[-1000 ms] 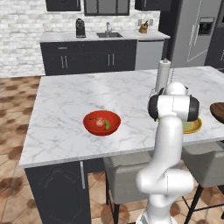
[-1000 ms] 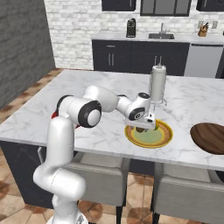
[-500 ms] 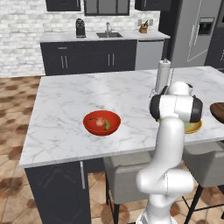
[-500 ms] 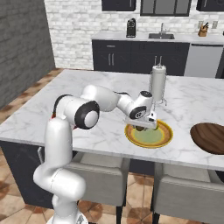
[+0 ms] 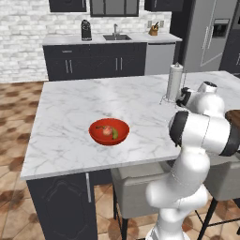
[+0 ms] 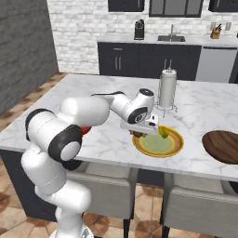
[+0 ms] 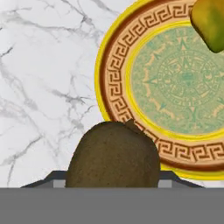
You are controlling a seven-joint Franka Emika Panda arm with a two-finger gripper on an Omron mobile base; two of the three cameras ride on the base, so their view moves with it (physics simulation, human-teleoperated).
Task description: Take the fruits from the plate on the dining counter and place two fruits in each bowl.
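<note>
My claw [image 6: 138,134] sits at the middle of the right base view, clamped on a brown, rough-skinned fruit [image 7: 113,155] that fills the bottom centre of the hand view, over the left edge of the plate [image 7: 114,83] on the marble counter [image 6: 97,88]. A yellow-green fruit [image 7: 211,22] lies on the plate's rim at the upper right of the hand view. In the left base view the red bowl [image 5: 109,131] sits at the centre of the frame holding a reddish fruit [image 5: 108,130] and a small green one [image 5: 115,133], while the dark wooden bowl [image 6: 222,146] lies at the right edge of the right base view, beside the plate, with a paper towel roll [image 6: 168,89] standing above.
</note>
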